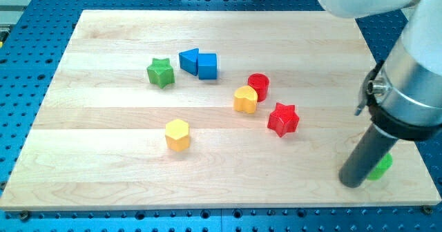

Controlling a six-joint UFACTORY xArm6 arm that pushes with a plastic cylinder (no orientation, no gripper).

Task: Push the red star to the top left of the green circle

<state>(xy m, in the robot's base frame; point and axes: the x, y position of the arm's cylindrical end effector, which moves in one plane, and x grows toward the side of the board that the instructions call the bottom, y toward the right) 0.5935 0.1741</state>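
Tip at bottom right, touching green circle; red star well apart, up-left. No fingers: bare rod.

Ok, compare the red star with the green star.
The red star lies right of the board's middle, near the yellow heart; the green star lies toward the view's upper left, beside the blue blocks. Colours differ. The red star looks slightly larger, being nearer. Both are star-shaped and lie flat, away from my tip.
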